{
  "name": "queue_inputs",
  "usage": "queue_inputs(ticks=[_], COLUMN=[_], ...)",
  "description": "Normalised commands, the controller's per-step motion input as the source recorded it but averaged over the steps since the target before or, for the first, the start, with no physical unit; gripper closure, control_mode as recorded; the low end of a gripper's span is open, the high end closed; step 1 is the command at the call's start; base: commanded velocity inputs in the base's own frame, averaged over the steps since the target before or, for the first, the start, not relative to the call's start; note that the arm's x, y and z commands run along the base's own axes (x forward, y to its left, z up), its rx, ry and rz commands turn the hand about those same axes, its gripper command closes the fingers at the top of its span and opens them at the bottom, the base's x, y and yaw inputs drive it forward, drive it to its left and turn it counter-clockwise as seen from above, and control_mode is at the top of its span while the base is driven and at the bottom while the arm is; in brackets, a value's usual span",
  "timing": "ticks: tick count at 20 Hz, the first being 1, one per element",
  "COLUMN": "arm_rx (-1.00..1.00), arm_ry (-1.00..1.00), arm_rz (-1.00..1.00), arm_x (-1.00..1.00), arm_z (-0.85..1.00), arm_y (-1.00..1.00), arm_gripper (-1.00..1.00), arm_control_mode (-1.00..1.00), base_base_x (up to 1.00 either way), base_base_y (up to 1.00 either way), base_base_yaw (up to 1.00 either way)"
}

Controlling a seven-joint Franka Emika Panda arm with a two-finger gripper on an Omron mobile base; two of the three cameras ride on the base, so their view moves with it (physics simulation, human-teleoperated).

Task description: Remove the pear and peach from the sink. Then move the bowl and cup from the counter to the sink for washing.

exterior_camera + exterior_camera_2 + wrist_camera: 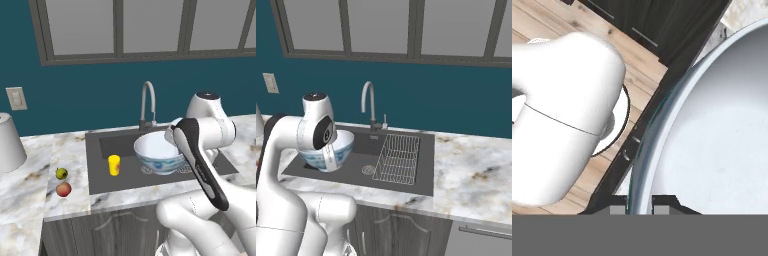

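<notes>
The gripper is pinched on the rim of the bowl, one fingertip outside the wall, the other inside; in the hand view the rim runs from 6 o'clock up to 2 o'clock. The bowl hangs upright over the sink, its base just above the drain area; in the right base view it sits at 9 o'clock of the wire rack. The cup stands upright in the basin at 9 o'clock of the bowl, apart from it. On the counter left of the sink, the pear lies at 12 o'clock of the peach, close beside it; the faucet rises behind the basin.
</notes>
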Motion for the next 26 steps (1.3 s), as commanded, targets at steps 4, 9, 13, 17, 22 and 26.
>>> queue_inputs(ticks=[4,9,13,17,22,26], arm_rx=[0.0,0.0,0.0,0.0,0.0,0.0], arm_ry=[0.0,0.01,0.0,0.0,0.03,0.01], arm_rz=[0.0,0.0,0.0,0.0,0.0,0.0], arm_x=[0.12,0.17,0.22,0.24,0.24,0.23], arm_z=[0.0,0.0,0.0,0.0,0.0,0.0], arm_y=[0.32,0.27,0.23,0.18,0.13,0.14], arm_gripper=[1.0,1.0,1.0,1.0,1.0,1.0], arm_control_mode=[-1.0,-1.0,-1.0,-1.0,-1.0,-1.0], base_base_x=[0.0,0.0,0.0,0.0,0.0,0.0], base_base_y=[0.0,0.0,0.0,0.0,0.0,0.0], base_base_yaw=[0.0,0.0,0.0,0.0,0.0,0.0])
